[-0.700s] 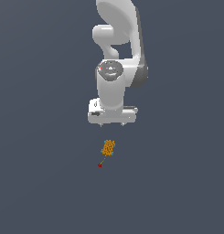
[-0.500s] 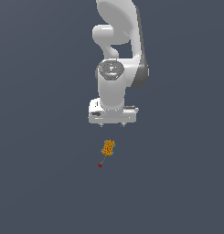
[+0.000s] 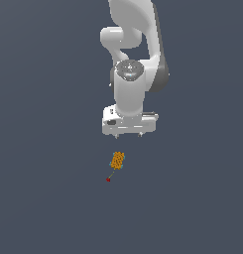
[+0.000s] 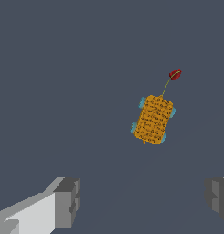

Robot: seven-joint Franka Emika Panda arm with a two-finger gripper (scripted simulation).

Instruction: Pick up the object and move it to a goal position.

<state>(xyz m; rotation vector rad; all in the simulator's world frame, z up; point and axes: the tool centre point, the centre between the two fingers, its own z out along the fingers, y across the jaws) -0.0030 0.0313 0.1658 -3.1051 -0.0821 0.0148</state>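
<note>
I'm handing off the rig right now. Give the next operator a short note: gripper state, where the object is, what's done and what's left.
Gripper: jaws open and empty, hanging above the floor, pointing down.
Object: small orange-yellow bumpy lump with teal flecks, lying on the floor just below the gripper, slightly toward the exterior view's left. A thin line runs from it to a red dot. In the wrist view it lies ahead of the fingers, not between them.
Done: no grasp yet.
Left: centre over the object, descend, close, lift, carry to the goal. No goal marker that I can identify.
</note>
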